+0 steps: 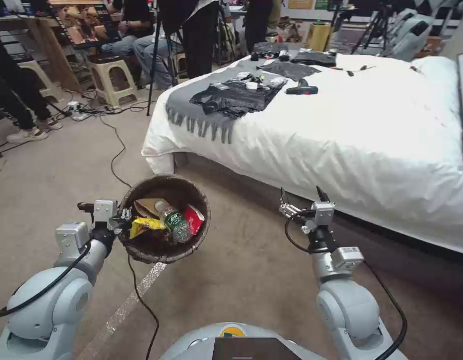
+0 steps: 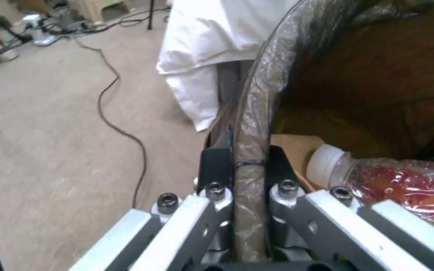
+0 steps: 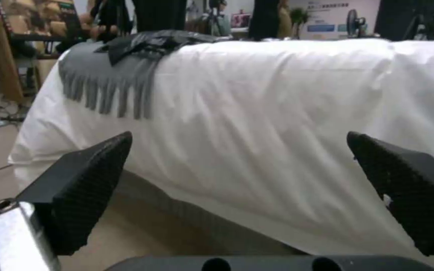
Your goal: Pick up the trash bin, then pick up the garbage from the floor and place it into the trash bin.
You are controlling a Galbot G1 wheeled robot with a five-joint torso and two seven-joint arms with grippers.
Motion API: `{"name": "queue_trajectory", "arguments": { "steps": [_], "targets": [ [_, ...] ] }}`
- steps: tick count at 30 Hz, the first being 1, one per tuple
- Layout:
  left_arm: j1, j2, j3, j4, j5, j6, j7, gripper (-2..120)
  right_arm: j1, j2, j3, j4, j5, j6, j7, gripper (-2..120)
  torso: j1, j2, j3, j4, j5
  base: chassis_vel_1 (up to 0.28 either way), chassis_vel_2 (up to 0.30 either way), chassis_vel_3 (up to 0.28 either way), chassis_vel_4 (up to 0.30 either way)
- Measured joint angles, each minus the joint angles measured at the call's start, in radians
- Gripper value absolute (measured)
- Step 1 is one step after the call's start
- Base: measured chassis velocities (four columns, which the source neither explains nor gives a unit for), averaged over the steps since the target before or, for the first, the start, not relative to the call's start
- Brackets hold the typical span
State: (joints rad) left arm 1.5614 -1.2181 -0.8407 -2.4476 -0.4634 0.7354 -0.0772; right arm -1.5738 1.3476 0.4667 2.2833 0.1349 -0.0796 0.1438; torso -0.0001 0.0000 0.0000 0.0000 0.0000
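Note:
My left gripper [image 1: 125, 218] is shut on the near-left rim of the trash bin [image 1: 163, 179] and holds it off the carpet. In the left wrist view its fingers [image 2: 216, 169] pinch the bag-covered rim [image 2: 257, 94] from both sides. Garbage lies inside the bin: a yellow wrapper [image 1: 145, 226], a red carton [image 1: 194, 218], a tan paper bag [image 1: 145, 205] and a clear bottle with a green label [image 1: 174, 221], whose white cap [image 2: 323, 161] shows close by. My right gripper [image 1: 302, 196] hangs open and empty beside the bed, with both dark pads [image 3: 91, 184] spread wide.
A bed with a white duvet [image 1: 341, 140] fills the right and front, carrying a grey fringed scarf [image 1: 198, 117] and black bags [image 1: 236, 95]. A black cable [image 1: 116, 155] crosses the carpet on the left. Stools [image 1: 111, 75], a power strip [image 1: 77, 111] and people stand behind.

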Motion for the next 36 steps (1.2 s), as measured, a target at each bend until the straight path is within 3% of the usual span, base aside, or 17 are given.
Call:
{"name": "queue_trajectory", "arguments": {
  "steps": [14,36],
  "targets": [
    [0.009,0.017,-0.010,0.016,-0.004,0.000,0.016,2,0.002,0.018,-0.020,-0.041,-0.014,0.009,0.020,100,0.000,0.000,0.000,0.0000,0.0000,0.065,0.064,0.067,0.068],
    [0.020,0.009,-0.008,-0.038,0.004,0.000,0.008,2,0.003,0.027,-0.016,-0.037,-0.036,0.020,0.021,100,0.000,0.000,0.000,0.0000,0.0000,0.066,0.063,0.062,0.066]
  ]
}}
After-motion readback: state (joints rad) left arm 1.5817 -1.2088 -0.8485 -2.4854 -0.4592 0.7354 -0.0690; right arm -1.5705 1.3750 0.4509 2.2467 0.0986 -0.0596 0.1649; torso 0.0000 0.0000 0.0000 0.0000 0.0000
